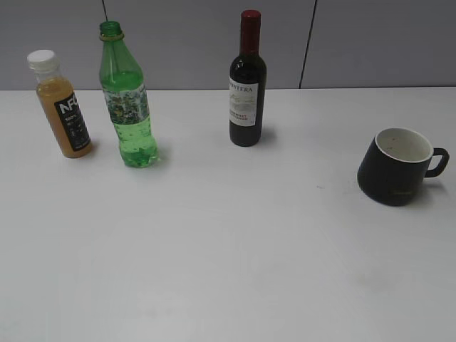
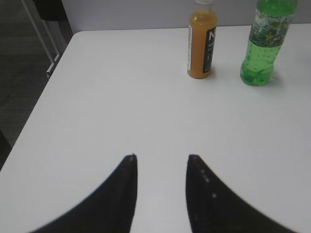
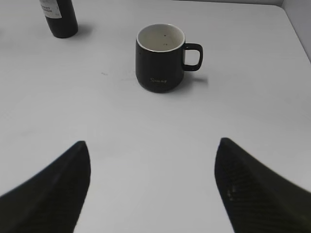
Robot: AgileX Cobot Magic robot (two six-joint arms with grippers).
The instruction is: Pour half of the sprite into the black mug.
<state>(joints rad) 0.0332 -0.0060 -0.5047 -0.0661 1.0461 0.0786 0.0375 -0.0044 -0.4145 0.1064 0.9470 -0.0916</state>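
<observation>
Standing upright, uncapped green sprite [image 1: 128,100], part full, green neck ring

White table [image 1: 228,271], matte, under even soft light. Grey panelled wall [image 1: 178,43] behind at 12 o'clock, split by dark vertical seams. In the left wrist view, dark floor [image 2: 22,82] at 9 o'clock, thin pale frame legs [image 2: 46,41] at 10 o'clock.

The wine bottle [image 1: 247,80] label reads "FRONTERA".
</observation>
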